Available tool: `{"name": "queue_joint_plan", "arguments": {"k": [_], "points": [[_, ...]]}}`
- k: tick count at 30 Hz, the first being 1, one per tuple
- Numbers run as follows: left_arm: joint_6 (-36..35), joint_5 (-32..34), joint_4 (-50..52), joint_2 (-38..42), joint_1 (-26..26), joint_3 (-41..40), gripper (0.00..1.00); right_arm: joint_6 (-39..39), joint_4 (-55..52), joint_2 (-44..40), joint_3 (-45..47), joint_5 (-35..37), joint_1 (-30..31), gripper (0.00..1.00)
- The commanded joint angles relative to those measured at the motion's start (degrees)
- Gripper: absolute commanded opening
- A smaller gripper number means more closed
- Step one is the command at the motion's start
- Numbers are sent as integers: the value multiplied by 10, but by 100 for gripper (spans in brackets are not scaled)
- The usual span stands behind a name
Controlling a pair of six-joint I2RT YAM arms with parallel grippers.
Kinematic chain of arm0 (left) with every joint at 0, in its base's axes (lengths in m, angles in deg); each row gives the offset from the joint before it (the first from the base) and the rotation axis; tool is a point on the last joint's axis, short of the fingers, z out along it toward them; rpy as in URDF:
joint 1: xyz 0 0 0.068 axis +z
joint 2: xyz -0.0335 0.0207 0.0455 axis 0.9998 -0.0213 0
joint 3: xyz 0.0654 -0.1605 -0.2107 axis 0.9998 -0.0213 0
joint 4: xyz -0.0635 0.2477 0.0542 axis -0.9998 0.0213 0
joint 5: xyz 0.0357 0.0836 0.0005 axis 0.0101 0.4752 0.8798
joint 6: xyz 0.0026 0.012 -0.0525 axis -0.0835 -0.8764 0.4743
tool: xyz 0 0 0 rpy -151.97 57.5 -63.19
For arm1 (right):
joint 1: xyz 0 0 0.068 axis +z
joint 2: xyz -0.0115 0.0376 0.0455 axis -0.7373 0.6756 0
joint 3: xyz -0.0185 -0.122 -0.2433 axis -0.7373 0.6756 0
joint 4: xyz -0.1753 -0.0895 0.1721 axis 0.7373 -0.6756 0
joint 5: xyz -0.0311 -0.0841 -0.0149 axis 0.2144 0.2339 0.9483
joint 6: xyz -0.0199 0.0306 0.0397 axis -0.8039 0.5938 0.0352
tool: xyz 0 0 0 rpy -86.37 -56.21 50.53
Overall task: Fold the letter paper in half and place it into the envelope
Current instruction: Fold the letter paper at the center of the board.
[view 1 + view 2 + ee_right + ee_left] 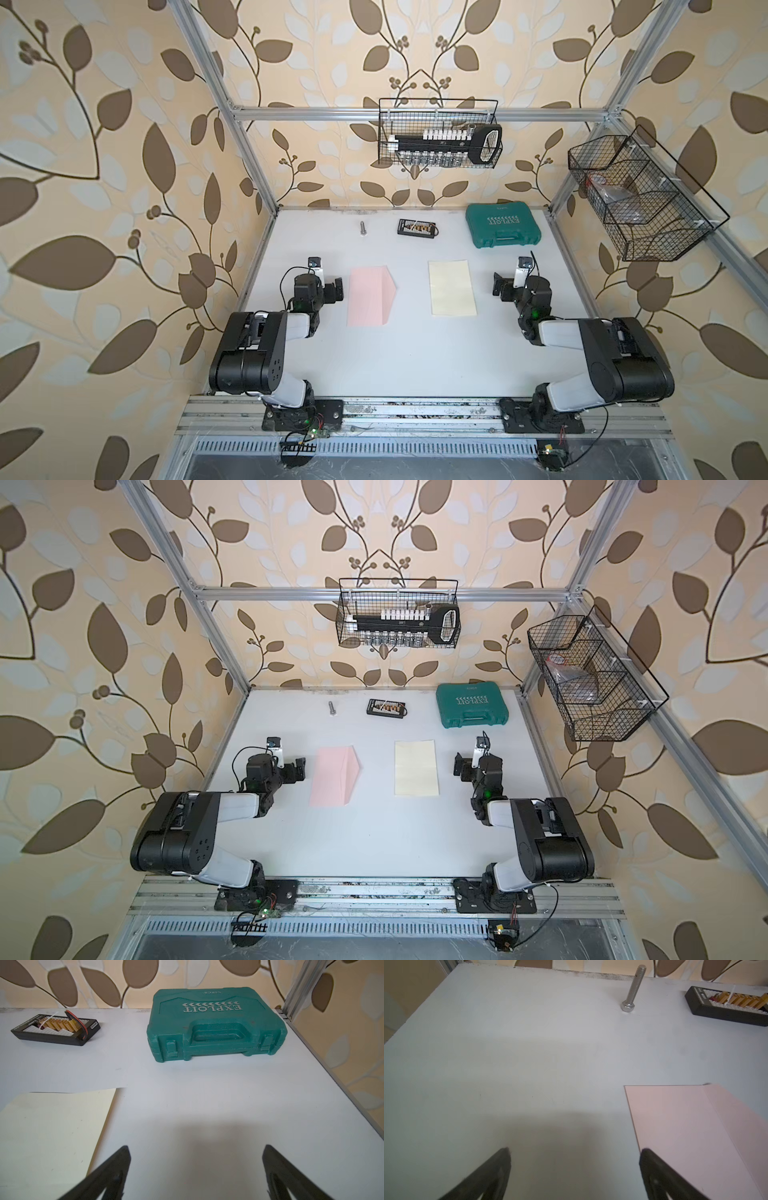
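Left pincer (575,1150) and right pincer (196,1147) hang spread wide and empty over the counter (415,357); envelope (370,296) beside the left, letter paper (452,287) beside the right.

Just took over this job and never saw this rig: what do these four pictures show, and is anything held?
Two robot arms sit at a white table. Two pictures look down from overhead; the other two come from cameras on the arms' wrists. Between the arms lie a pink envelope, flap open, and a flat cream sheet, apart. At the back: a bolt, a black tray of connectors, a green case. The left gripper and right gripper are open and empty.
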Motion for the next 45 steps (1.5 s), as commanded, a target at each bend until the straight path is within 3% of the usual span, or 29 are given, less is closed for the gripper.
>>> {"name": "queue_joint_plan", "arguments": {"k": [1, 38, 40, 41, 43, 45], "points": [[8, -7, -23, 10, -4, 0, 99, -4, 9, 7, -11, 9, 2, 98], [7, -6, -26, 0, -5, 6, 99, -3, 7, 7, -11, 7, 0, 98], [7, -7, -23, 4, -5, 6, 99, 3, 5, -3, -12, 51, 7, 98], [7, -5, -25, 11, -5, 0, 99, 14, -54, -28, -36, 116, 21, 98], [11, 13, 17, 27, -6, 32, 99, 20, -237, -72, -115, 145, 27, 98], [19, 18, 253, 37, -6, 169, 99, 29, -357, -91, -185, 155, 30, 98]]}}
